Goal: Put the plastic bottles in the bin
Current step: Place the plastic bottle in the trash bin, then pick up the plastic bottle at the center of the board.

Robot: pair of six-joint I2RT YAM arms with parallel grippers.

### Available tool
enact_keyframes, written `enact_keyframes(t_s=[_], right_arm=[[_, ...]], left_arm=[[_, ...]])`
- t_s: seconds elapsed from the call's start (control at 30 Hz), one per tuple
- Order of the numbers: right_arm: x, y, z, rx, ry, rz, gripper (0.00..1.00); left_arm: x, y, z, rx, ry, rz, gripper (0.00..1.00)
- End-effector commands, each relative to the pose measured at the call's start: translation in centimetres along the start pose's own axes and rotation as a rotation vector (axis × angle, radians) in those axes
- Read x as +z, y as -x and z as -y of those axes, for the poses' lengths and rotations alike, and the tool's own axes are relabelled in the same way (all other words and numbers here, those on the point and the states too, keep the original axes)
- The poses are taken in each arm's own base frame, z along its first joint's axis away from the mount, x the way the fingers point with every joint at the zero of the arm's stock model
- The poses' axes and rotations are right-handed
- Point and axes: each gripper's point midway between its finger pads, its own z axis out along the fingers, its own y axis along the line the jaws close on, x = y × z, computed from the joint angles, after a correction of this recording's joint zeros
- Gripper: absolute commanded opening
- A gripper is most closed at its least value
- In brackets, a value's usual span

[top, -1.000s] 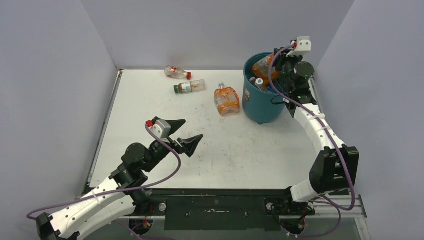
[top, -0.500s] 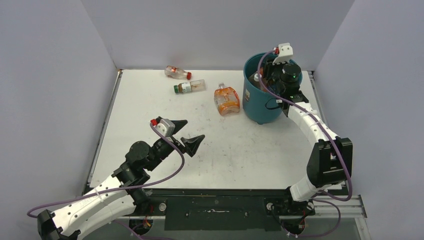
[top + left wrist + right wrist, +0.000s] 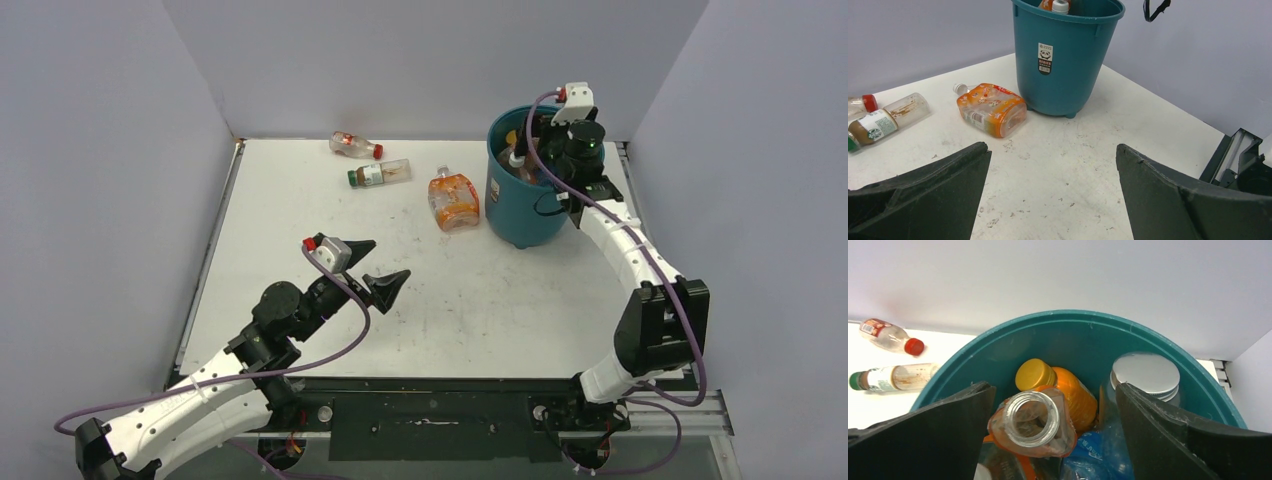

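The teal bin (image 3: 522, 205) stands at the back right with several plastic bottles inside. My right gripper (image 3: 538, 135) hangs open over its mouth. Between its open fingers, untouched, lies a capless crushed orange-labelled bottle (image 3: 1033, 422), beside a gold-capped orange bottle (image 3: 1068, 390) and a white-capped one (image 3: 1145, 375). Three bottles lie on the table: a crushed orange one (image 3: 453, 200) left of the bin, a green-capped one (image 3: 380, 174), and a red-capped one (image 3: 355, 146). My left gripper (image 3: 375, 262) hovers open and empty over the table's near left.
Grey walls close in the white table (image 3: 300, 230) at the back and both sides. The bin (image 3: 1068, 60) has a small white sticker (image 3: 1045, 58) facing the left wrist camera. A metal rail (image 3: 430, 410) runs along the near edge.
My right gripper came down over the bin and opened, letting go of the orange-labelled bottle, which now rests in the bin. The left arm has barely moved.
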Motion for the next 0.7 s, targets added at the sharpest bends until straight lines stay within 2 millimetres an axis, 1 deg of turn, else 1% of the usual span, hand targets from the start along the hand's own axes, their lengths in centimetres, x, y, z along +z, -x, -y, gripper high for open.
enact_keyframes(t_s=[0.0, 0.1, 0.13, 0.23, 0.33, 0.43, 0.47, 0.5, 0.6, 0.63, 0.67], right_arm=[[-3.7, 9.2, -0.3, 0.076, -0.007, 0.169, 0.98], [-6.3, 12.8, -1.7, 0.115, 0.027, 0.224, 0.90], [-7.8, 14.2, -2.1, 0.130, 0.036, 0.252, 0.90], [-11.2, 16.1, -4.0, 0.179, 0.100, 0.286, 0.90], [-14.6, 15.6, -6.0, 0.271, 0.194, 0.264, 0.90], [-18.2, 14.4, -7.6, 0.416, 0.312, 0.281, 0.90], [-19.2, 13.1, -8.2, 0.448, 0.352, 0.263, 0.90], [-20.3, 12.4, -9.0, 0.462, 0.402, 0.257, 0.90], [-23.8, 10.3, -12.2, 0.456, 0.622, 0.218, 0.90], [-24.6, 9.5, -13.0, 0.455, 0.674, 0.196, 0.90], [-25.0, 8.4, -13.3, 0.462, 0.693, 0.161, 0.90]], left_arm=[[0.1, 2.1, 0.5, -0.006, -0.009, 0.049, 0.96], [0.0, 2.1, 0.2, -0.017, 0.010, 0.051, 0.96], [0.0, 2.1, -0.1, -0.021, 0.027, 0.053, 0.96], [0.0, 2.1, -0.8, -0.023, 0.063, 0.051, 0.96], [0.0, 1.9, -1.5, -0.040, 0.108, 0.041, 0.96], [0.2, 1.5, -2.4, -0.077, 0.170, 0.023, 0.96], [0.3, 1.2, -2.9, -0.098, 0.202, 0.019, 0.96], [0.3, 0.9, -3.4, -0.116, 0.236, 0.013, 0.96], [0.7, 0.0, -4.3, -0.138, 0.296, -0.023, 0.96], [0.9, -0.1, -4.7, -0.149, 0.316, -0.036, 0.96], [1.1, -0.5, -5.1, -0.170, 0.340, -0.060, 0.96]])
